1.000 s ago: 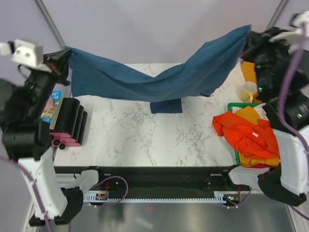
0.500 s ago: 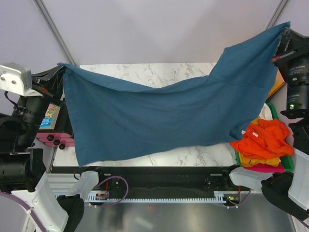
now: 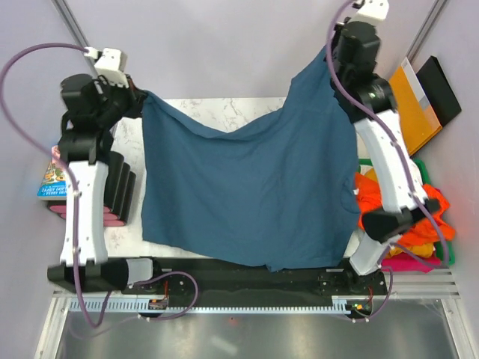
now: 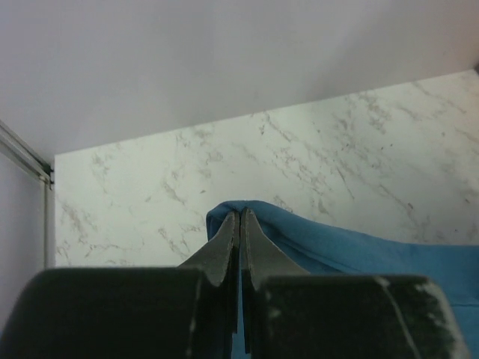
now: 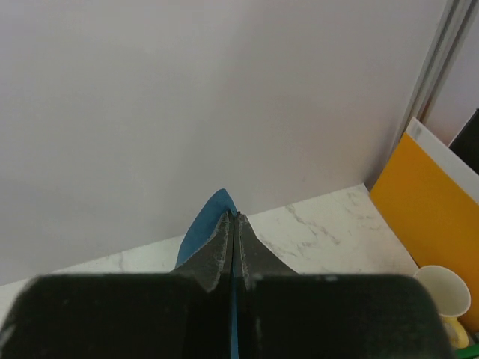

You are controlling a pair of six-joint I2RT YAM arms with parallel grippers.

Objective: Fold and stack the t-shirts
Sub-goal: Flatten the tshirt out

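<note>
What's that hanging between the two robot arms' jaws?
The teal-blue t-shirt hangs spread between the left gripper and right gripper, each with jaws shut on its upper edge. The top view shows it best.

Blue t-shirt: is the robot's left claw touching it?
Touching. The left wrist view shows the left gripper shut on a corner of the blue t-shirt, with the cloth wrapped over its tips.

table [image 3: 217, 111] mostly covered, shirt pile [image 3: 368, 196] seemingly half-hidden
</note>
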